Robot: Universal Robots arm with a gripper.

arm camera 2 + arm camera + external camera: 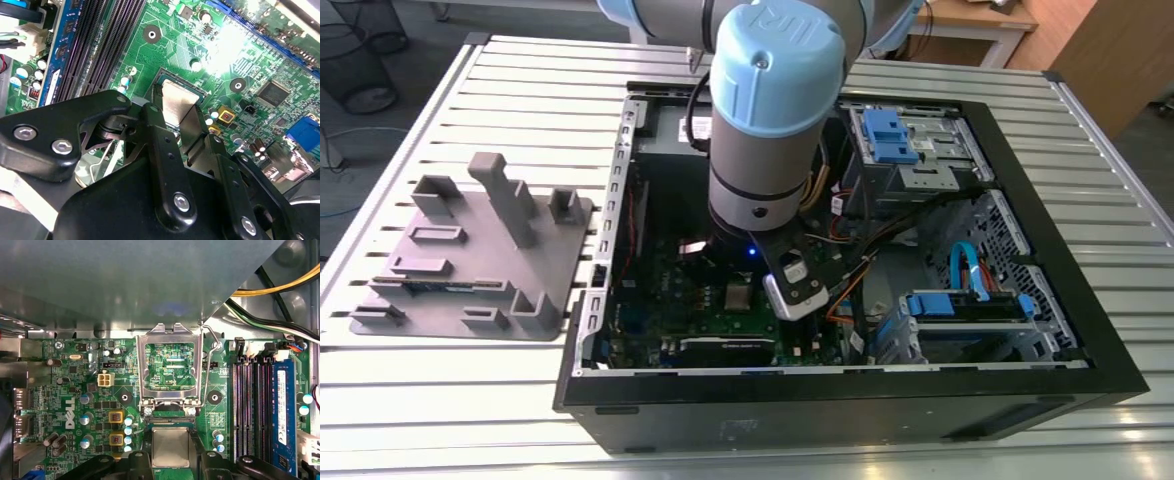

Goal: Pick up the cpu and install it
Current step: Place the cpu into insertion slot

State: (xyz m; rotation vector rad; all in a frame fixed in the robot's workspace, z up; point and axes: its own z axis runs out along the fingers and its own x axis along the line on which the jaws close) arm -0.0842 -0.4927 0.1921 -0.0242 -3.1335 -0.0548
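- Currently the arm (774, 120) reaches down into the open computer case (1067, 390), its lower end close over the green motherboard (707, 310).
- In both wrist views the gripper (170, 460) (176, 114) has its two black fingers (142, 462) (159, 131) pressed against opposite edges of the cpu (170, 445) (178, 100), clamping the chip between them.
- The cpu lies flat with its silver top up, directly over the socket (162, 75) on the motherboard (75, 385); whether it is seated or just above the socket cannot be told.
- The metal socket frame (170, 332) is swung open and stands just beside the chip, bare board showing through its window.
- The dark memory slots (250, 410) run alongside the socket, near but apart from it.
- In the exterior view, the grey holder tray (467, 250) sits on the slatted table (454, 420), outside the case on the exterior view's left.
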